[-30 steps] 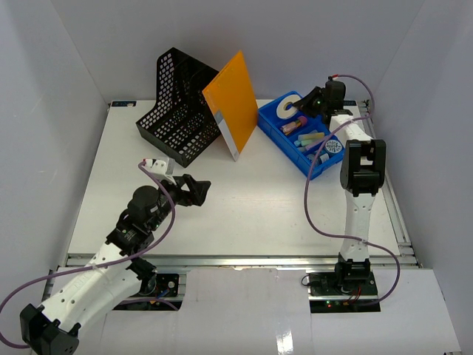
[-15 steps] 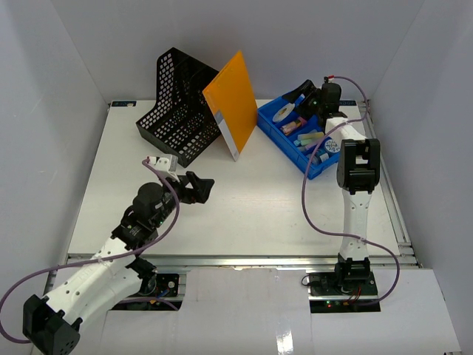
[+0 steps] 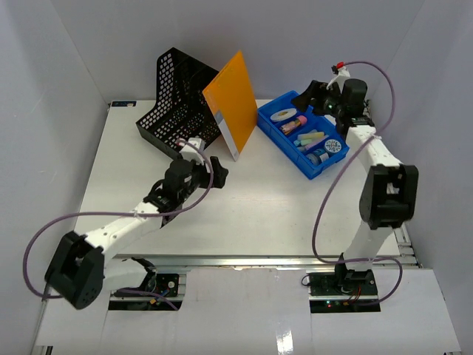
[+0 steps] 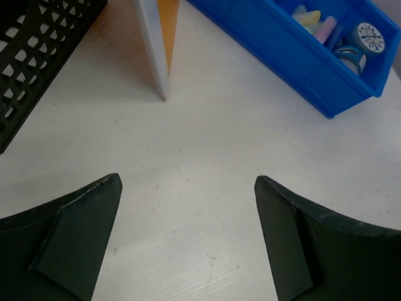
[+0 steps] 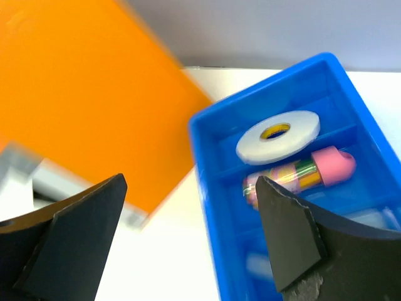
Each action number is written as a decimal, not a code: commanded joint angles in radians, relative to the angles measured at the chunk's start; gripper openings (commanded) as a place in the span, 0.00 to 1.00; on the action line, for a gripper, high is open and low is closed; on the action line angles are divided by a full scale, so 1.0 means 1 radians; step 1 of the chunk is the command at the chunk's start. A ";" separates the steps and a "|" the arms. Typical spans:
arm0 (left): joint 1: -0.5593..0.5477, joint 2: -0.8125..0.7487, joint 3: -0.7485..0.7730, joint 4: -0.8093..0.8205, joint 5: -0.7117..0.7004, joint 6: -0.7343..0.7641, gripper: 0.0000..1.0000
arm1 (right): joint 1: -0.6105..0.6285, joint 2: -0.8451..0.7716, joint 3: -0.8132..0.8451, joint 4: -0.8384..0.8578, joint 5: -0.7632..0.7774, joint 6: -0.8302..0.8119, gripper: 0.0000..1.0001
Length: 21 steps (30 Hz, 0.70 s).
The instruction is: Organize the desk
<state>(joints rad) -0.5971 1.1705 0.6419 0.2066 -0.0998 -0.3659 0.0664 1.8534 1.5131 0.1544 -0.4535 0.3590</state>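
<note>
Two arms reach out over the desk (image 3: pixel 259 211), a wide white tabletop that bears everything else. The left arm stretches low and forward from its base, its wrist near the middle of the desk. The right arm stands tall, elbow bent, and reaches to the far right corner.

Ahead of the left arm, a black mesh file holder (image 3: pixel 177 103) stands at the back. An orange folder (image 3: pixel 233 96) leans upright beside it, its lower corner on the desk. To the right lies a blue tray (image 3: pixel 310 168) with a white tape roll (image 5: pixel 279 133) in its far compartment, a pink-capped tube (image 5: pixel 326 164) in the next, and a round blue tin (image 3: pixel 332 146) at the near end.

The left gripper (image 4: pixel 188 182) hovers just short of the folder's corner, jaws wide and empty. The right gripper (image 5: pixel 191 182) hangs above the tray's far end, also spread wide, touching nothing.
</note>
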 commanded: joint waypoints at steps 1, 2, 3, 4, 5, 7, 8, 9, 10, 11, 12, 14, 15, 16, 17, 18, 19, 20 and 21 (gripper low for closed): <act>0.020 0.205 0.170 0.078 -0.033 0.029 0.98 | 0.007 -0.374 -0.395 0.128 -0.101 -0.507 0.90; 0.026 0.235 0.210 0.084 -0.029 0.027 0.98 | 0.006 -0.413 -0.504 0.142 -0.112 -0.524 0.90; 0.030 0.274 0.243 0.087 -0.024 0.027 0.98 | -0.006 -0.441 -0.563 0.120 -0.213 -0.551 0.90; 0.033 0.320 0.270 0.088 -0.019 0.028 0.98 | -0.026 -0.465 -0.592 0.079 -0.369 -0.588 0.90; 0.038 0.360 0.307 0.086 -0.016 0.030 0.98 | -0.039 -0.484 -0.612 0.007 -0.487 -0.613 0.91; 0.048 0.423 0.364 0.082 -0.019 0.033 0.98 | -0.049 -0.500 -0.625 -0.117 -0.591 -0.632 0.92; 0.052 0.454 0.403 0.073 -0.030 0.040 0.98 | -0.046 -0.542 -0.660 -0.149 -0.651 -0.677 0.90; 0.056 0.484 0.442 0.062 -0.042 0.048 0.98 | -0.042 -0.592 -0.702 -0.180 -0.712 -0.723 0.88; 0.059 0.511 0.452 0.054 -0.058 0.055 0.98 | -0.041 -0.626 -0.734 -0.169 -0.723 -0.726 0.88; 0.062 0.543 0.494 0.046 -0.091 0.056 0.98 | -0.042 -0.661 -0.762 -0.128 -0.732 -0.720 0.88; 0.063 0.560 0.523 0.034 -0.111 0.058 0.98 | -0.043 -0.699 -0.782 -0.121 -0.731 -0.717 0.89; 0.065 0.592 0.570 0.016 -0.148 0.063 0.98 | -0.043 -0.758 -0.812 -0.116 -0.737 -0.712 0.90; 0.065 0.605 0.583 0.013 -0.163 0.065 0.98 | -0.042 -0.771 -0.817 -0.118 -0.747 -0.710 0.90; 0.066 0.613 0.590 0.016 -0.175 0.067 0.98 | -0.042 -0.778 -0.827 -0.112 -0.754 -0.708 0.90; 0.067 0.621 0.595 0.023 -0.182 0.071 0.98 | -0.042 -0.784 -0.836 -0.102 -0.758 -0.703 0.90; 0.069 0.628 0.597 0.038 -0.182 0.079 0.98 | -0.042 -0.788 -0.845 -0.087 -0.757 -0.692 0.90; 0.072 0.635 0.601 0.056 -0.179 0.086 0.98 | -0.042 -0.789 -0.848 -0.083 -0.755 -0.690 0.90; 0.075 0.641 0.605 0.075 -0.175 0.094 0.98 | -0.043 -0.789 -0.850 -0.085 -0.753 -0.691 0.90; 0.081 0.648 0.611 0.090 -0.162 0.098 0.97 | -0.044 -0.790 -0.851 -0.087 -0.753 -0.693 0.90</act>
<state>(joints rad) -0.5312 1.8134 1.2062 0.2379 -0.2390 -0.3040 0.0264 1.0654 0.6859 0.0342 -1.1578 -0.3179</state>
